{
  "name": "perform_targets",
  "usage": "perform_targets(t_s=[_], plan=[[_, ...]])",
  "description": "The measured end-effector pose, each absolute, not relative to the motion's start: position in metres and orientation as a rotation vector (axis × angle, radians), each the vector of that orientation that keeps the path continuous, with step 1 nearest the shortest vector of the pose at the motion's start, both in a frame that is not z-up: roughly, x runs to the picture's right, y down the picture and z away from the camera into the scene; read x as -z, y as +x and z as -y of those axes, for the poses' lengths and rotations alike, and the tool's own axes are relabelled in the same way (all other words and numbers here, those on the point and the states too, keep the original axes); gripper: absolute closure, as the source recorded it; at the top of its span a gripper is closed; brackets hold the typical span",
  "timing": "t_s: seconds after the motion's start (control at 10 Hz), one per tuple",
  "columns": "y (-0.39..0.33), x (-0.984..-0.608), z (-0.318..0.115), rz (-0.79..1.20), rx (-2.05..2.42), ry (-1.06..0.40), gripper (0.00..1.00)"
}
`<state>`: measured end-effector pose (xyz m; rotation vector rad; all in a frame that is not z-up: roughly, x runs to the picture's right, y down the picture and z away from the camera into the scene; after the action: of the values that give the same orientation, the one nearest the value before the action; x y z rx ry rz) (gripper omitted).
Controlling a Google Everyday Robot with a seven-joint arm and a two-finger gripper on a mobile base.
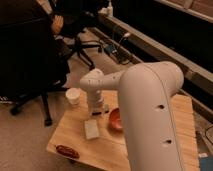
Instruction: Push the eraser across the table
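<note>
Gripper point(98, 108) points down on the far-left part of the table point(150, 155), a pale rectangular plank top; open or closed, cannot tell. The eraser point(97, 114), a small grey block with a dark base, shows just right of the gripper's tip. A flat white rectangular pad point(91, 128) lies just nearer, a round red bowl point(116, 120) just right, and a white cup point(73, 95) left.

No text, label, brand, number or sign can be read. The pincer point(98, 111) is held low over the table point(65, 139). Nothing legible is shown on the white pad point(91, 129) just below it or the red bowl point(116, 120) beside it.
</note>
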<state>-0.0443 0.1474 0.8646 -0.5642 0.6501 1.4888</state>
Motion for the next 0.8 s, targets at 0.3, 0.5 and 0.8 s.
perform_targets(t_s=[0.3,0.5,0.8], plan=[[-0.0463,-0.8609,-0.1513,-0.655,-1.471,-0.575,0.71],[-0.0455,-0.8643,-0.1541,-0.663,-1.460,-0.570,0.71],[-0.0433,-0.8705,-0.1584,-0.678,-1.447,-0.562,0.71]])
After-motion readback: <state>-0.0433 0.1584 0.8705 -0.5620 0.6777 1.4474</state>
